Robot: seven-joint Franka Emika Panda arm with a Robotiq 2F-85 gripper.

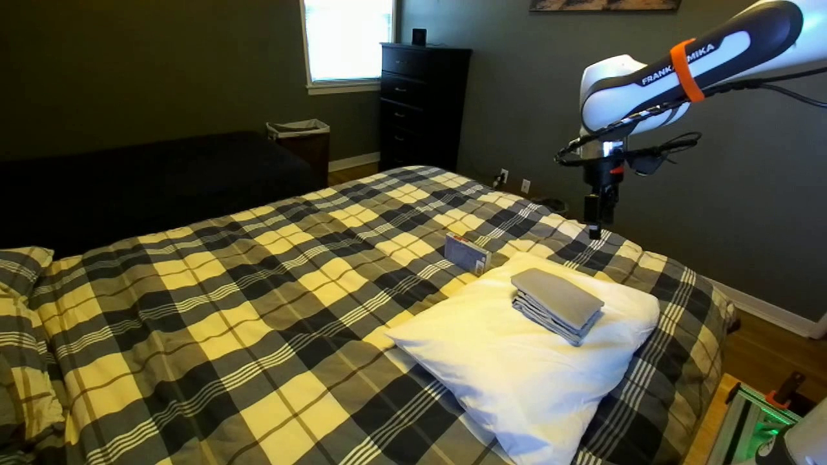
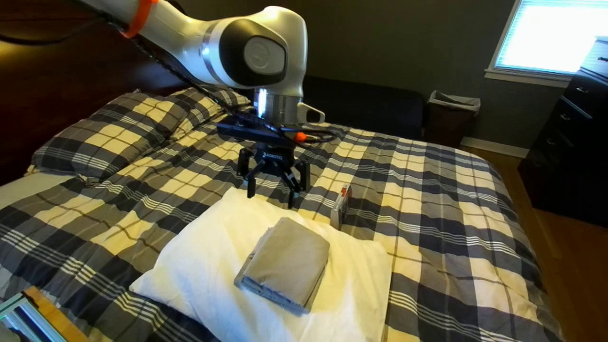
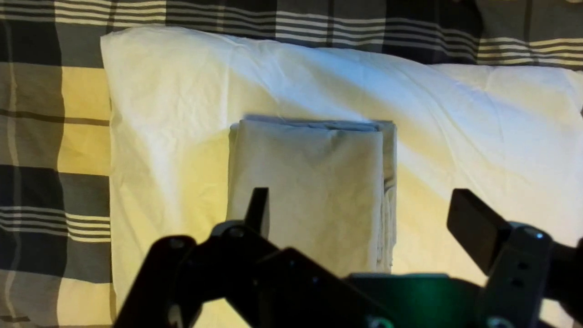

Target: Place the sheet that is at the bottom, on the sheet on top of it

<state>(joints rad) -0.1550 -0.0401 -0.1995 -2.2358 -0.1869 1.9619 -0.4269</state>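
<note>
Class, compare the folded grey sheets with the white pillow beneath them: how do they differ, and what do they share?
Colour: the folded sheets are grey, the pillow is white.
Size: the sheets cover only part of the much larger pillow.
Form: the sheets make a neat, layered block, while the pillow is softly puffed with pointed corners.
Shared: both look like plain, unpatterned cloth.

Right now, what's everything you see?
Plaid comforter: one, black-grey-cream, centre
Plain pillow: one, white, on comforter
Folded sheets: one stack, grey, on plain pillow
Thin box: one, bluish, beside plain pillow
Plaid pillows: at least two, matching, near headboard
Headboard: one, brown, behind them
Couch, seemingly: one, black, past comforter
Hamper: one, brown, near couch
Dresser: one, black, near window
Window: one, white, near dresser
Picture: one, brown, high up
Robot arm: one, white-black, overhead
Pincer: one, black, open above plain pillow
</note>
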